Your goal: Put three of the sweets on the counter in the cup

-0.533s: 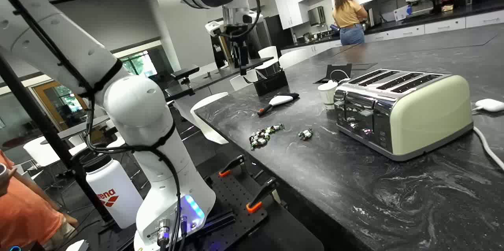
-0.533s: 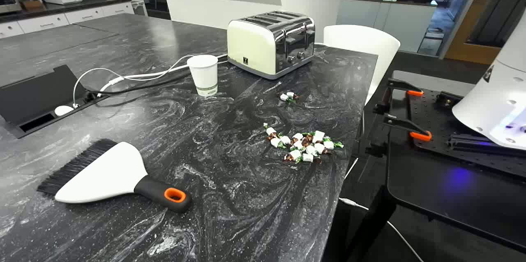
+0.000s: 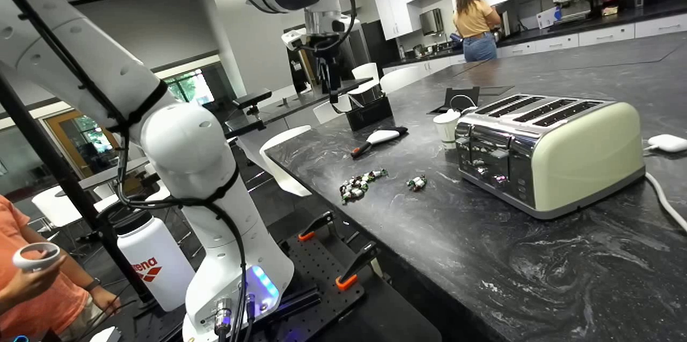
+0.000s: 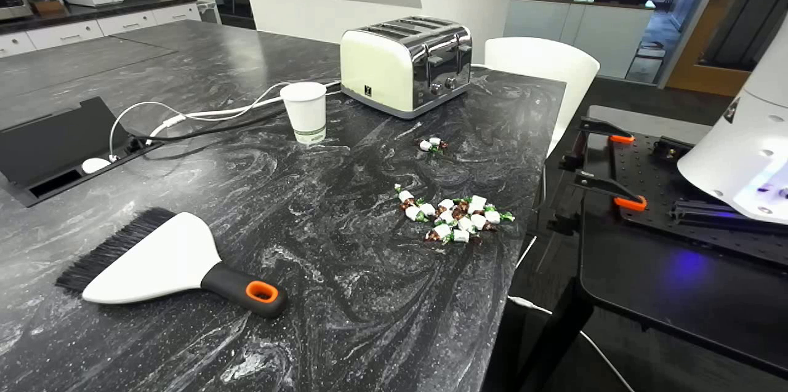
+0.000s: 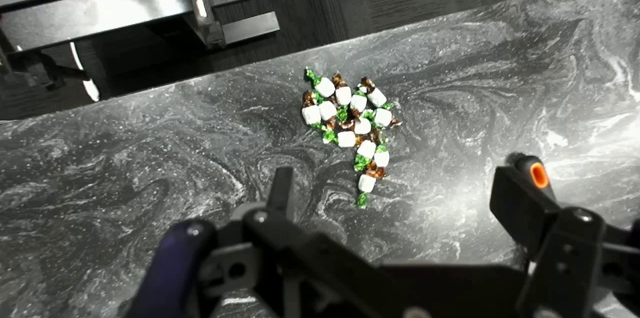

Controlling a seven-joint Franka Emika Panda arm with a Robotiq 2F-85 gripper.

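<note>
The sweets lie in a cluster [image 4: 458,216] on the dark marbled counter [image 4: 345,269], white with green and brown wrapper ends. A smaller group [image 4: 433,145] lies nearer the toaster. The cluster also shows in the wrist view [image 5: 347,123]. The cup [image 4: 306,114] is a white paper cup standing upright beside the toaster; it also shows in an exterior view [image 3: 447,128]. My gripper [image 3: 333,89] hangs well above the counter. In the wrist view the gripper [image 5: 392,178] has its fingers wide apart with nothing between them, the cluster lying below and ahead.
A cream and chrome toaster [image 4: 403,66] stands beyond the cup. A white brush set with dark handle [image 4: 166,263] lies on the counter. An open outlet box [image 4: 68,140] has cables running toward the toaster. A black box [image 3: 369,112] stands at the counter's far end.
My gripper has shifted very slightly down and sideways. A person at the left edge has moved a hand with a white ring-shaped controller into view. The sweets and cup have not moved.
</note>
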